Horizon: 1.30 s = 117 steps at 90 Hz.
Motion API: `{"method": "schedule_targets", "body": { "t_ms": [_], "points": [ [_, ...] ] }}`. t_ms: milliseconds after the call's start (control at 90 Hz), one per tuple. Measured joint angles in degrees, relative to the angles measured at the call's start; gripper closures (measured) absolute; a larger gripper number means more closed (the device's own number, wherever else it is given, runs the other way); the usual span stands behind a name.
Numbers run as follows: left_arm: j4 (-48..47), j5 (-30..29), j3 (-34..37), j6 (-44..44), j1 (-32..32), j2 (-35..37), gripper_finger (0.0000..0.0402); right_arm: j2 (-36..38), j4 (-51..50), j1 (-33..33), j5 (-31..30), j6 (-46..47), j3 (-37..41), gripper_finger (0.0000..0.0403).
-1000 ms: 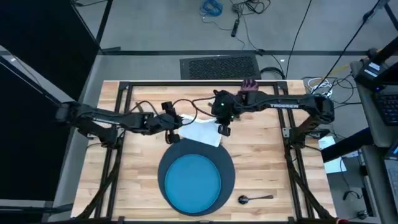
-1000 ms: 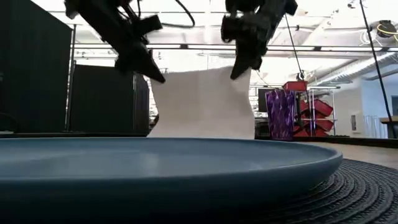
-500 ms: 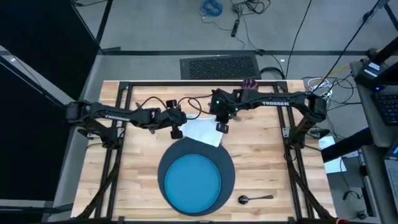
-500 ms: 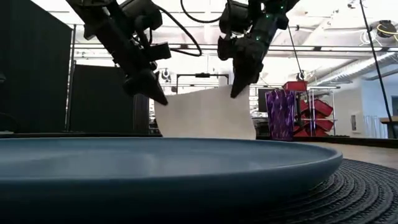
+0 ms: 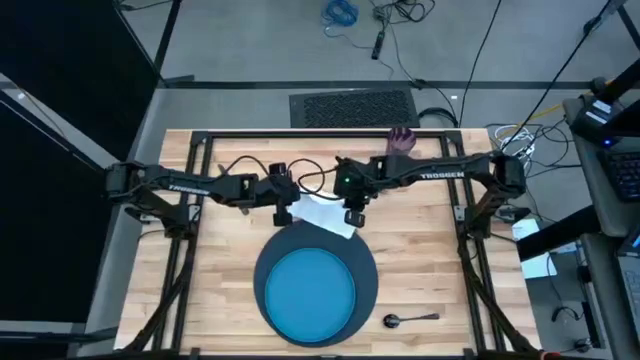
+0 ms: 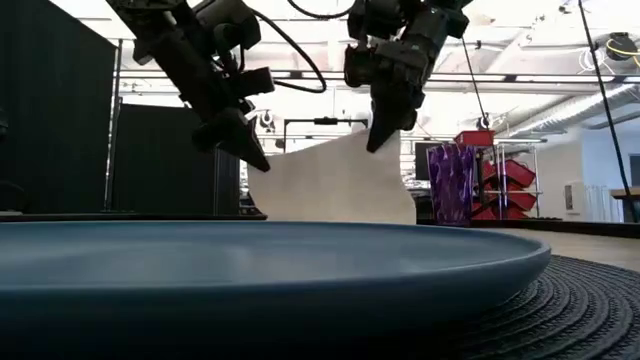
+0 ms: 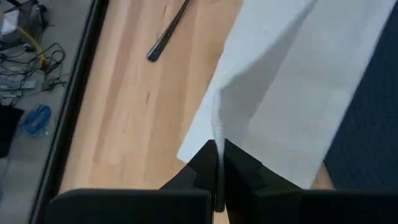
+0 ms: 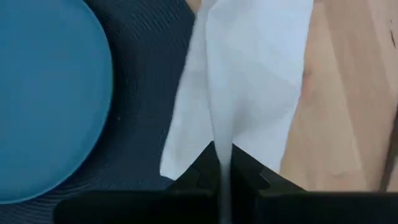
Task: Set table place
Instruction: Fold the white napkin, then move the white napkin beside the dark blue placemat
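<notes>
Currently your left gripper (image 5: 283, 213) and right gripper (image 5: 352, 214) are each clamped on a napkin (image 5: 325, 211) corner; limp, light cloth—grip edges, expect sag.

A dark floor grate (image 5: 352, 104) lies on the grey floor just beyond the table's far edge, and farther out from that edge a blue coil of cable (image 5: 340, 12) sits among loose black cords. Off the table's right edge are a desk with a keyboard (image 5: 622, 168) and some white papers (image 5: 536, 248). Seen level across the table, red shelving bins (image 6: 498, 188) stand in the room behind the far edge toward the right, tall black partition panels (image 6: 55, 120) toward the left, with white ceiling beams above.
</notes>
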State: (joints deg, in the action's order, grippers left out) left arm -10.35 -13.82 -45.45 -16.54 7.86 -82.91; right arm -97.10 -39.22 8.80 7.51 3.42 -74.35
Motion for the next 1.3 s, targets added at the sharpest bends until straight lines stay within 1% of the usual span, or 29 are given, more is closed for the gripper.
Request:
{"method": "schedule_targets", "body": {
  "t_ms": [111, 222, 367, 489, 578, 711, 822, 878, 922, 1056, 1133, 1178, 1300],
  "points": [
    [-0.67, 2.68, 0.00, -0.32, -0.03, 0.02, 0.0396, -0.09, -0.11, 0.09, 0.07, 0.00, 0.00, 0.0375],
    [-1.91, 3.05, 0.00, -0.32, 0.00, 0.02, 0.0379, -0.09, -0.38, 0.14, -0.03, 0.45, 0.00, 0.0341],
    [-3.65, 1.46, 0.00, -0.29, -0.01, 0.02, 0.0348, -0.09, -1.64, 0.07, 0.34, 1.19, 0.00, 0.0296],
    [-4.11, -0.63, 0.00, -0.25, 0.00, 0.04, 0.0326, -0.09, -3.42, 0.09, -0.01, 1.65, 0.00, 0.0266],
    [-3.96, -0.73, 0.00, -0.25, 0.00, 0.04, 0.0317, -0.09, -4.45, 0.24, -0.41, 0.75, 0.00, 0.0253],
    [-3.71, -0.12, -0.02, 1.15, 0.23, 0.04, 0.0315, -0.09, -5.71, 0.42, -3.46, 0.16, 0.00, 0.0244],
    [-3.89, 0.75, -0.24, 6.71, 2.81, 0.04, 0.0314, -0.07, -7.08, 1.11, -7.12, 0.01, 0.00, 0.0243],
    [-4.19, 2.61, -0.26, 9.40, 5.02, 0.22, 0.0314, -0.07, -8.29, 1.67, -7.91, 0.11, 0.00, 0.0243],
    [-4.41, 5.37, -0.26, 11.89, 7.07, 0.73, 0.0314, -0.07, -9.58, 2.19, -7.85, 0.09, 0.00, 0.0243],
    [-3.99, 22.54, -0.39, 21.88, 13.91, 1.04, 0.0314, -0.07, -12.96, 3.51, -7.76, -0.17, 0.00, 0.0243],
    [-4.72, 29.92, -0.37, 27.04, 16.38, 0.59, 0.0314, -0.07, -14.00, 4.07, -7.69, -0.22, 0.00, 0.0243],
    [-5.88, 31.52, -0.37, 29.23, 17.21, 0.38, 0.0314, -0.07, -14.45, 4.38, -7.67, -0.56, 0.00, 0.0243],
    [-11.65, 31.16, -0.35, 32.08, 17.79, -0.47, 0.0314, 0.09, -14.47, 4.70, -7.69, -1.88, 0.09, 0.0243]
  ]
}}
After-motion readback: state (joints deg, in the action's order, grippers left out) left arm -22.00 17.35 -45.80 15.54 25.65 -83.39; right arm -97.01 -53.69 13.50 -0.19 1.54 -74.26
